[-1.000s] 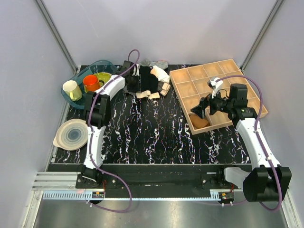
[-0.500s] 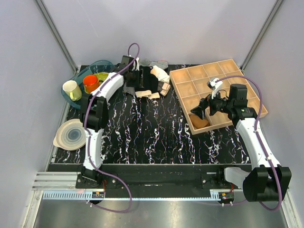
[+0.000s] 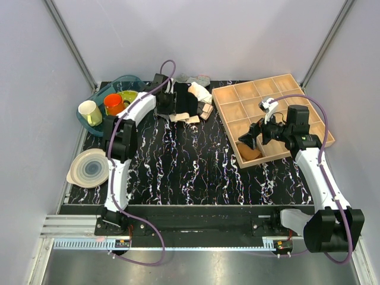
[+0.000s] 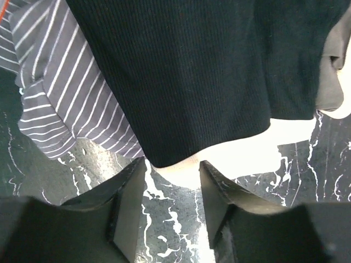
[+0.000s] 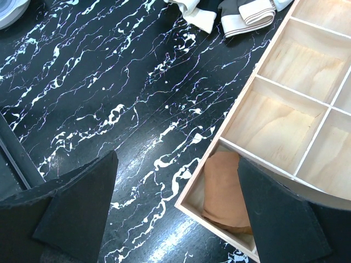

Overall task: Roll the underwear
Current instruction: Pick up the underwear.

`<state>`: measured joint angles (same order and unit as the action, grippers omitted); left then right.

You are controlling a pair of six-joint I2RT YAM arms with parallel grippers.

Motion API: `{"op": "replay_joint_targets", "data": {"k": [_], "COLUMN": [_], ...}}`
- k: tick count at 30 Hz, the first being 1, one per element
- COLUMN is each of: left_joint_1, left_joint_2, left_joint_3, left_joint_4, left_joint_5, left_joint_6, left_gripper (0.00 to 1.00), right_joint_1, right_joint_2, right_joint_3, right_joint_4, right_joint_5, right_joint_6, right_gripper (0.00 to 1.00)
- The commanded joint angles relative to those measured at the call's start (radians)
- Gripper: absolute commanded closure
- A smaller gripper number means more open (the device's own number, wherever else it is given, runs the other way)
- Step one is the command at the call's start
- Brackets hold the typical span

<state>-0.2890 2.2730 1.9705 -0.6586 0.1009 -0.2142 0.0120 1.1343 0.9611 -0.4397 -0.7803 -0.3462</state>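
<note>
The black underwear (image 4: pixel 181 76) lies spread at the far middle of the table (image 3: pixel 184 102), over a grey-and-white striped cloth (image 4: pixel 60 93) and a cream cloth (image 4: pixel 241 150). My left gripper (image 4: pixel 173 164) is open, low over the marble, its fingertips at the underwear's near hem without gripping it; in the top view it is at the pile's left side (image 3: pixel 163 102). My right gripper (image 3: pixel 252 136) is open and empty above the near-left corner of the wooden tray (image 3: pixel 285 83). Its wrist view shows a tan-brown rolled bundle (image 5: pixel 225 192) in that corner compartment.
A wooden compartment tray (image 5: pixel 307 71) takes the right side. A blue bin with a cream cup (image 3: pixel 89 112) and orange cup (image 3: pixel 114 103) stands at far left, a stack of plates (image 3: pixel 90 167) below it. More folded cloths (image 3: pixel 200 92) lie beside the underwear.
My left gripper shifted slightly near the underwear. The right arm has not moved.
</note>
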Motion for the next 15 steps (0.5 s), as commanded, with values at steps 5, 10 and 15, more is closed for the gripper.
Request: {"op": "replay_joint_targets", "data": {"k": [5,10,15], "left_joint_1": [-0.001,-0.007,-0.021], "left_joint_2": [0.028,-0.081,-0.272], "left_joint_3": [0.076,0.059,-0.059], "left_joint_4": [-0.001,0.001,0.043], "left_joint_5": [0.029,0.056,0.172], "left_joint_6": [-0.005,-0.001,-0.007], "left_gripper": [0.84,1.00,1.00], "right_joint_1": [-0.003,-0.003,-0.004], "right_joint_2": [-0.022,-0.021,-0.025], "right_joint_3": [0.039,0.039,0.038], "right_joint_4": [0.007,0.004,-0.001], "right_joint_5": [-0.025,-0.025,-0.017], "right_joint_6": [-0.019,-0.022,-0.034], "right_gripper": [0.00,0.00,0.00]}}
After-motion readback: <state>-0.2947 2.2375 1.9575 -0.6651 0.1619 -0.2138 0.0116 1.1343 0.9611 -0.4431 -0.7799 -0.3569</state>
